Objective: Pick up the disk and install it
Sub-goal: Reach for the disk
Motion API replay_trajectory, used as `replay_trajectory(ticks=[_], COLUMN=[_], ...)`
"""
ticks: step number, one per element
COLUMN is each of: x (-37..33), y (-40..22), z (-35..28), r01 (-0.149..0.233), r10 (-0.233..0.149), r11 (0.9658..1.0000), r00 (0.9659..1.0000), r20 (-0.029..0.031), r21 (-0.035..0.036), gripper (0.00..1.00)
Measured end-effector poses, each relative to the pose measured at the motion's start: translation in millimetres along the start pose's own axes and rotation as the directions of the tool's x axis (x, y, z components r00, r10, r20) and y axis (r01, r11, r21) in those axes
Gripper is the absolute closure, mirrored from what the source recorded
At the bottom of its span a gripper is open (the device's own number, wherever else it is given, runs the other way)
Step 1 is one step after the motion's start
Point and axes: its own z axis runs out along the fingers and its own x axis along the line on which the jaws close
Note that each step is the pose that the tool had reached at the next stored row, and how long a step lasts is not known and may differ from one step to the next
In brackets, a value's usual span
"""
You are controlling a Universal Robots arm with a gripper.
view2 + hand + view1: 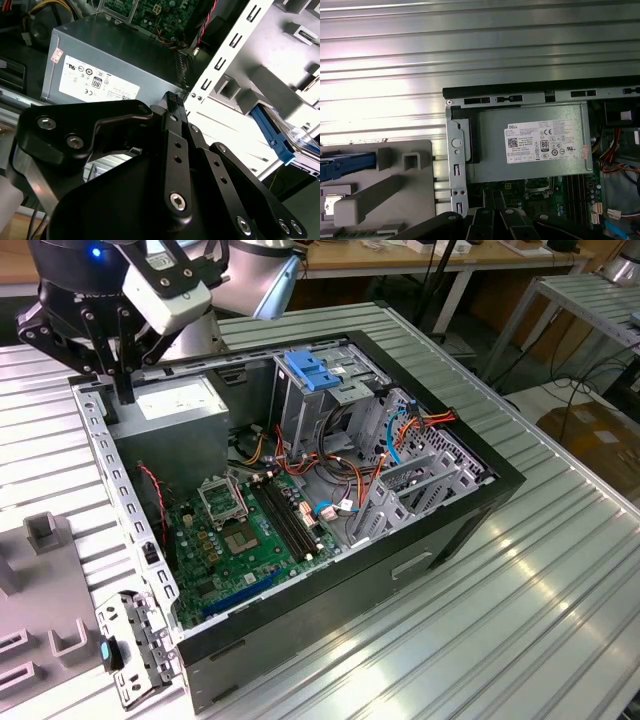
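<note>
Above the power supply [175, 405] corner of the open case [480, 490], our gripper [123, 395] hangs with its fingers together and empty. The disk [347, 165] lies outside the case wall on the grey fixture [415, 200]. To reach it well, we judge, we must clear the case rim, spread the fingers, and square them across the blue carrier's long sides.

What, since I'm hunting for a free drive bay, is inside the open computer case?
The case holds a green motherboard, a grey power supply, coloured cables and a metal drive cage topped by a light-blue bracket. Bracket and walls hide what the cage holds.
</note>
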Motion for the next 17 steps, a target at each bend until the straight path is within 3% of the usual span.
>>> replay_trajectory(ticks=[17], x=[11.5], y=[-0.9], z=[0.9], r01=[0.0], r10=[0.0], r11=[1.0], r00=[1.0], r20=[-0.0043], r21=[0.0004], gripper=[0.89])
